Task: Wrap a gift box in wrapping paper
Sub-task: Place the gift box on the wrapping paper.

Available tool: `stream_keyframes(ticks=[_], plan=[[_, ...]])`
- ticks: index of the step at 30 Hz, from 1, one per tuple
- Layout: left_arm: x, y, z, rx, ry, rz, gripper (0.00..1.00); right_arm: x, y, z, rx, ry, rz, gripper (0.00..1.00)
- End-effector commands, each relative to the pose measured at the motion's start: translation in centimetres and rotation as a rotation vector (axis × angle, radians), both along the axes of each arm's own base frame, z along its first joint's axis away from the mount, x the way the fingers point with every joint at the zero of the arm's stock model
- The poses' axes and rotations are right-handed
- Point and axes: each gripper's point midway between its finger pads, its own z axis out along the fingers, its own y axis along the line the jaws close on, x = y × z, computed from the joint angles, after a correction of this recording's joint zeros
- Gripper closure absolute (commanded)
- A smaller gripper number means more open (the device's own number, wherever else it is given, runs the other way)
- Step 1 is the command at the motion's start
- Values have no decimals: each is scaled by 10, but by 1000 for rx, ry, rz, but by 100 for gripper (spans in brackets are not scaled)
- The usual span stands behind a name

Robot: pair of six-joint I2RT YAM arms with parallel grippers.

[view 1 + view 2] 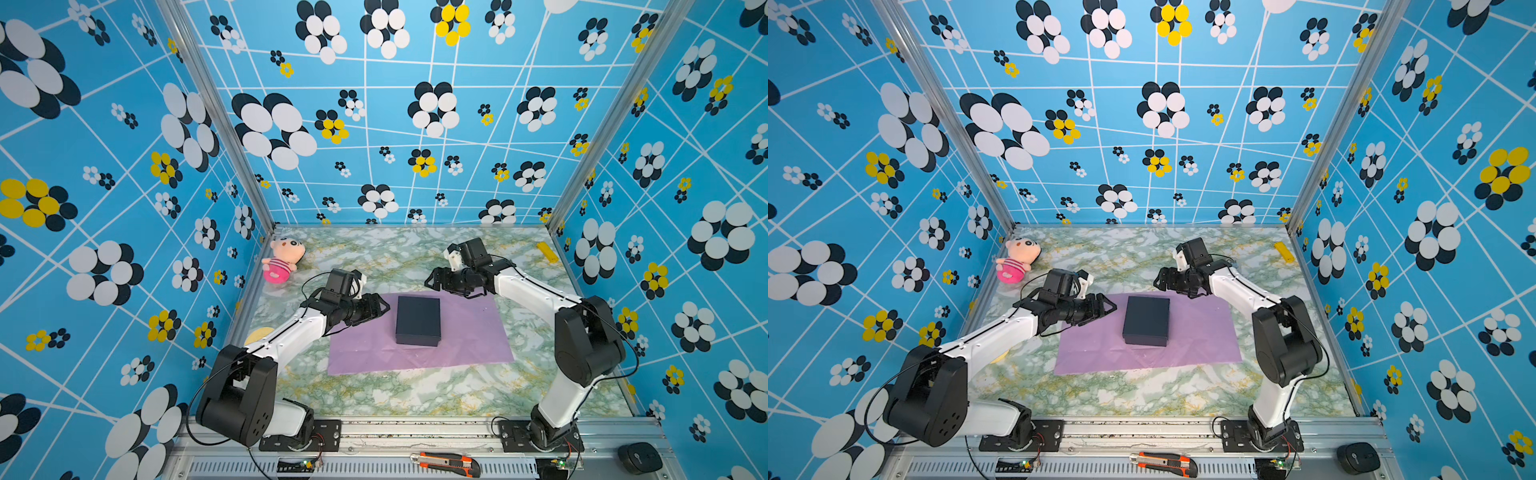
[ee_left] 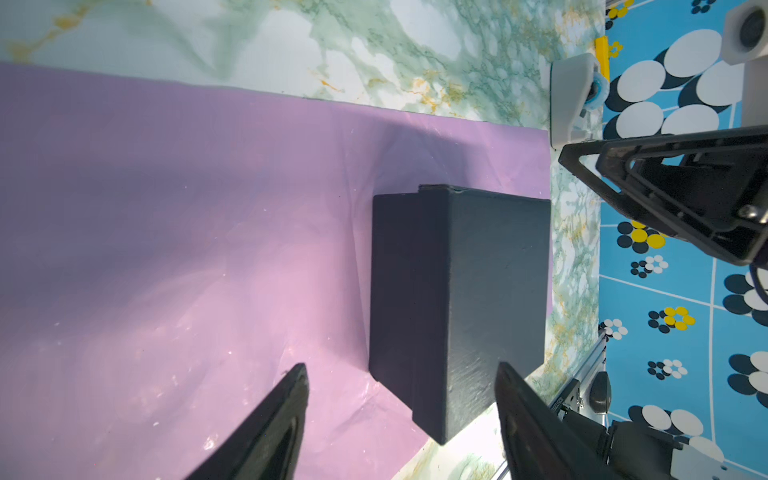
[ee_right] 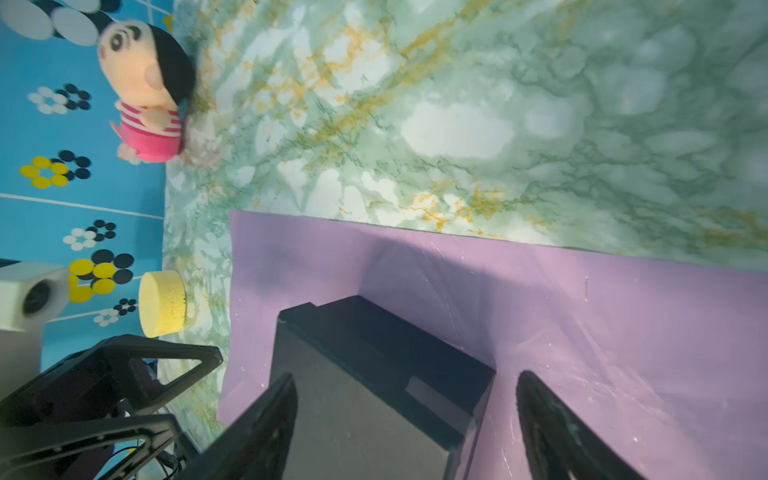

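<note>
Left claw (image 2: 401,368) and right claw (image 3: 406,376) gape empty, flanking the gift box (image 2: 494,291), set near the far edge of the wrapping paper (image 2: 187,208) so, we judge, the rest folds over.

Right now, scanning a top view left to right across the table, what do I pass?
plush doll → left gripper, jaws open → gift box → small yellow object near the right wall. The wrapping paper and right gripper overlap the box sideways, so they are left out.
</note>
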Motion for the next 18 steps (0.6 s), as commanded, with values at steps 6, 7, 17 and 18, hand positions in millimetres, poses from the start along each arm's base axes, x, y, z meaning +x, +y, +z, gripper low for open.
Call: stream_keyframes(ticks=[6,7,17,18], plan=[[-3,39,-31,123,19,184,28,-33,3,-13,19,139,-16,16],[-5,42,-34,138,25,191,28,-34,6,-15,36,141,-6,16],[-15,54,-57,189,65,206,28,-34,24,-25,113,155,61,28],[-16,55,-59,193,70,210,28,-34,25,-27,118,157,66,29]])
